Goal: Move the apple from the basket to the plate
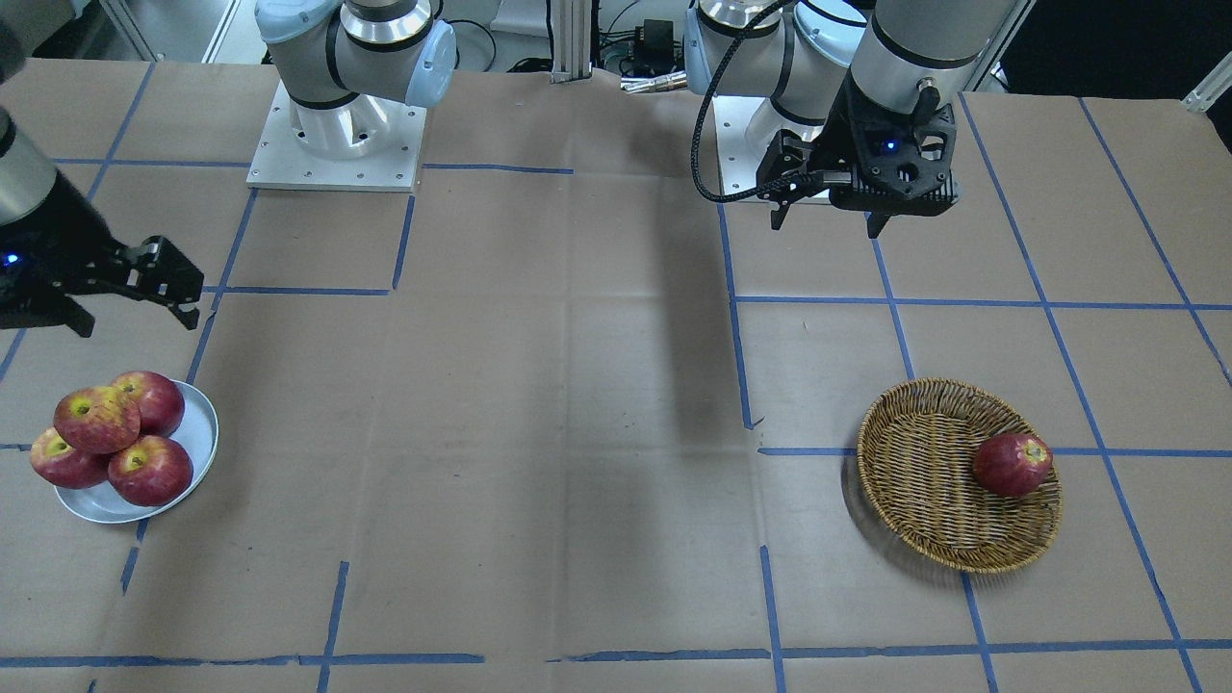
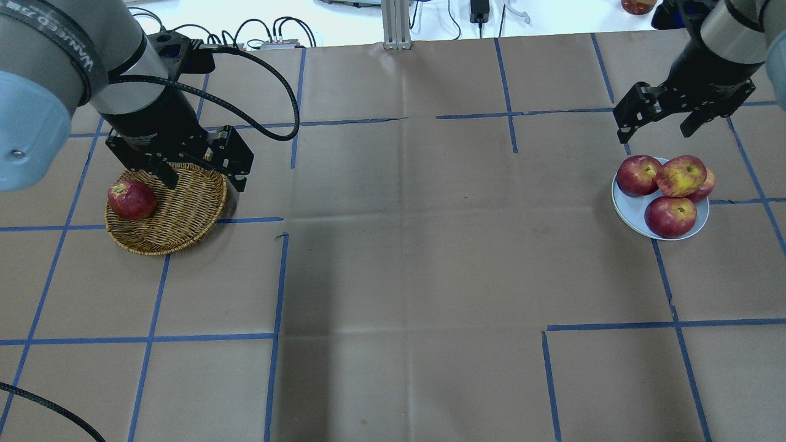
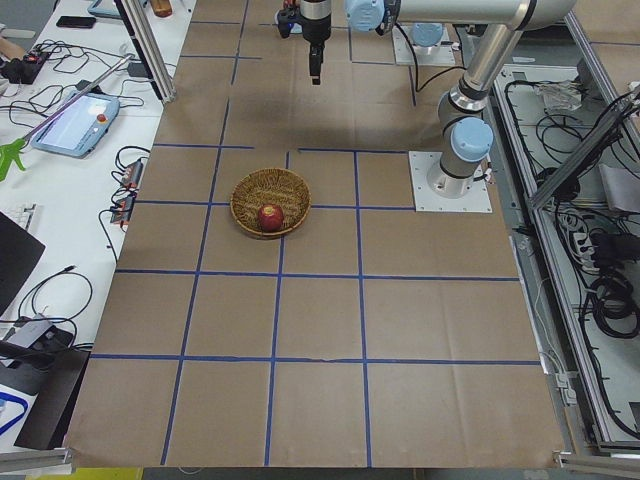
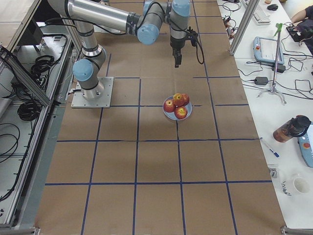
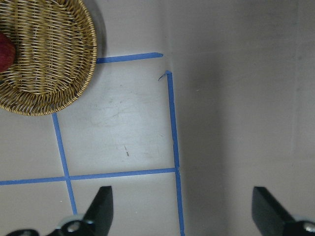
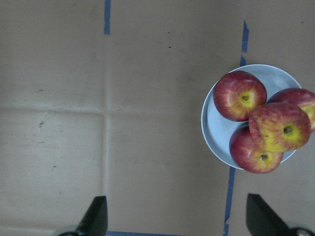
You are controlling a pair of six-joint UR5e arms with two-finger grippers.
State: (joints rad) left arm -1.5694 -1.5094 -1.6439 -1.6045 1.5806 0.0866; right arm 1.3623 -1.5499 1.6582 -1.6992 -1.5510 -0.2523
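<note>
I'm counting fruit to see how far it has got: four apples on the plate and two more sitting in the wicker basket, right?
Not quite. The wicker basket holds only one dark red apple, not two; the overhead exterior view shows this plainly. The plate does carry four apples.

Qty: 5 apples (image 1: 149, 470) – 4 on plate (image 1: 204, 428), 1 in basket (image 1: 914, 472).

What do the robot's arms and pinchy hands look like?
The left arm and right arm are silver-grey tubes with pale blue joint caps. The left gripper and right gripper are black, each with two fingers and a blue light. A black cable loops off the left arm.
</note>
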